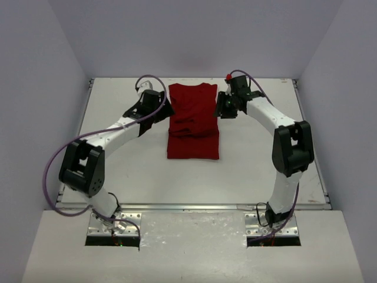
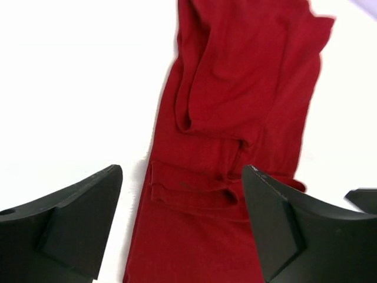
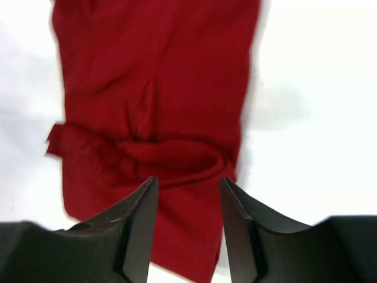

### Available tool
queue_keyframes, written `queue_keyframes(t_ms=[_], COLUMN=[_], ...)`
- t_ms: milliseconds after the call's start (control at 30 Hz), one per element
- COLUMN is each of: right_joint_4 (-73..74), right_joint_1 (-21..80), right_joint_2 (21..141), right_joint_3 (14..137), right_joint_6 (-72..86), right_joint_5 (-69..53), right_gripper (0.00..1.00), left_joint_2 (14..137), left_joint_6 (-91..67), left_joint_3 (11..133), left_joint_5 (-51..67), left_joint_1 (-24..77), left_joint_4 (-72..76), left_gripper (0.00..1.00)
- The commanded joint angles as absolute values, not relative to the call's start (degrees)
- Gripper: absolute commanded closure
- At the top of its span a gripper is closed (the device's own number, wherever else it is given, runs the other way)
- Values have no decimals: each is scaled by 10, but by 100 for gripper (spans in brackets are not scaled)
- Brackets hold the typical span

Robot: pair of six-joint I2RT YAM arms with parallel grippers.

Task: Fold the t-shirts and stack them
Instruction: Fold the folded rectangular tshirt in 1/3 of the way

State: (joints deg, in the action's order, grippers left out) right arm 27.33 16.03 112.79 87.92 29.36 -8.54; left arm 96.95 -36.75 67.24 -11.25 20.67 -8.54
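Note:
A dark red t-shirt [image 1: 192, 121] lies on the white table [image 1: 118, 171] at the back middle, folded into a long narrow strip with its sleeves tucked in. It also shows in the left wrist view [image 2: 235, 106] and in the right wrist view [image 3: 153, 88]. My left gripper [image 1: 166, 109] is open and empty, above the shirt's left edge; in its wrist view [image 2: 182, 194] the jaws stand wide apart over the cloth. My right gripper [image 1: 218, 106] is open and empty, above the shirt's right edge, the gap [image 3: 188, 194] over a sleeve fold.
Grey walls close the table in at the back and both sides. The arm bases [image 1: 112, 224] stand at the near edge. Bare white table surrounds the shirt.

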Motion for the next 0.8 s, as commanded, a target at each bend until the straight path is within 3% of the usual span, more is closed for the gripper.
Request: queue_keyframes(t_ms=[0, 33, 100, 133, 200, 233, 267, 500, 767], right_joint_4=[211, 209, 153, 145, 138, 142, 143, 182, 242], right_joint_1=[198, 213, 235, 239, 250, 257, 268, 272, 254], right_joint_2=[1065, 1050, 1035, 1032, 1035, 1039, 1047, 1137, 1217], right_joint_3=[818, 797, 723, 709, 693, 695, 699, 779, 913], right_joint_6=[276, 276, 304, 318, 339, 342, 341, 349, 348], right_joint_5=[-128, -104, -69, -61, -43, -35, -28, -19, -1], right_gripper=[57, 66, 72, 74, 76, 78, 79, 80, 80], left_joint_2=[888, 884, 884, 887, 901, 911, 916, 952, 1033], left_joint_6=[-372, -384, -415, -424, -446, -455, -464, -472, -439], left_joint_3=[639, 632, 614, 602, 596, 596, 597, 591, 671], left_joint_5=[-212, -246, -258, -251, -227, -229, -233, -214, -224], left_joint_1=[266, 281, 318, 326, 343, 349, 365, 383, 381], left_joint_4=[-84, -128, -150, -157, -163, -171, -178, -161, -185], left_gripper=[20, 26, 30, 41, 54, 66, 69, 69, 69])
